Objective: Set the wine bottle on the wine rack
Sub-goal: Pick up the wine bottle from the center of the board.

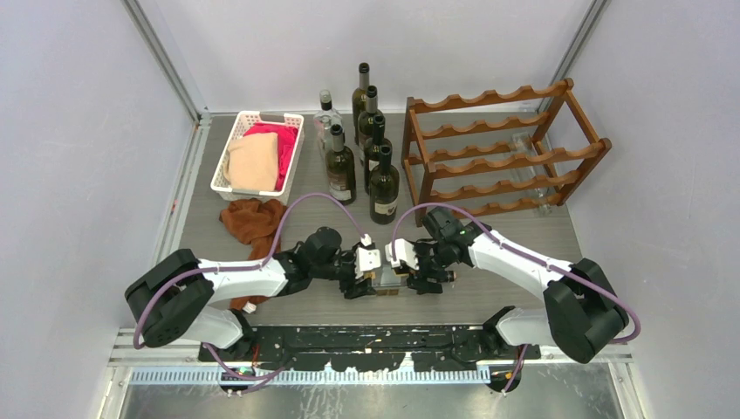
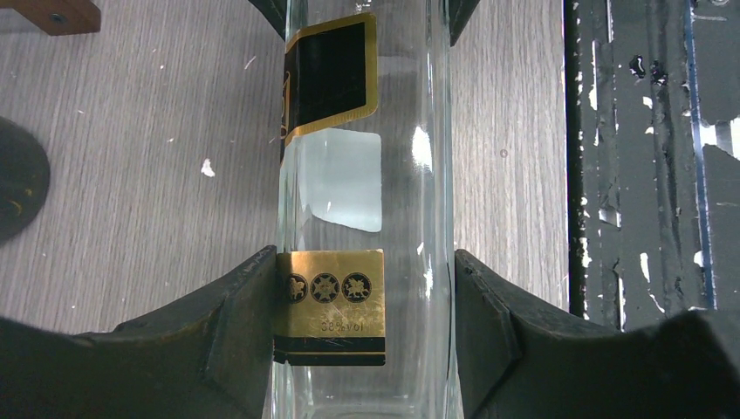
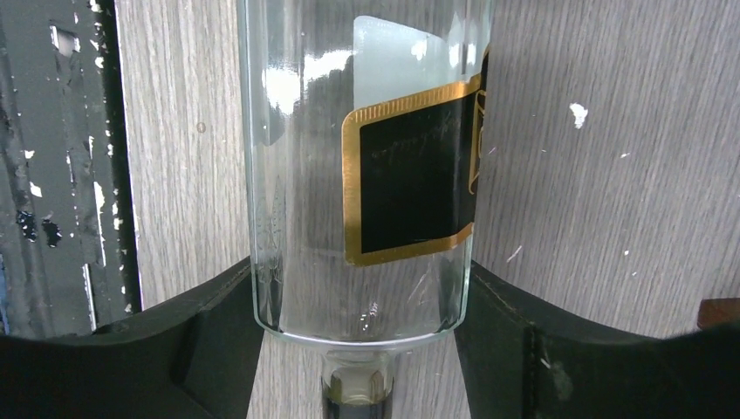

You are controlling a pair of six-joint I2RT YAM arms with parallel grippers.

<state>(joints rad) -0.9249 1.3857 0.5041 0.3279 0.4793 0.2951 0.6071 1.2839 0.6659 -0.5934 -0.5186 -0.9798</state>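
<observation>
Dark bottles (image 1: 384, 185) stood left of the wine rack (image 1: 502, 153), and before it the left gripper (image 1: 368, 266) squeezed the clear wine bottle (image 2: 410, 201) with half-open jaws, the right gripper (image 1: 403, 262) flanking it wider, contact unclear.

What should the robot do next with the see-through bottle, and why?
Probably squeeze the right fingers snug on the clear wine bottle. They sit either side of its shoulder, but a firm grip isn't clear, while the left fingers already press both its sides. Then the left hand could let go and the right arm alone carry it back to the wine rack.
</observation>
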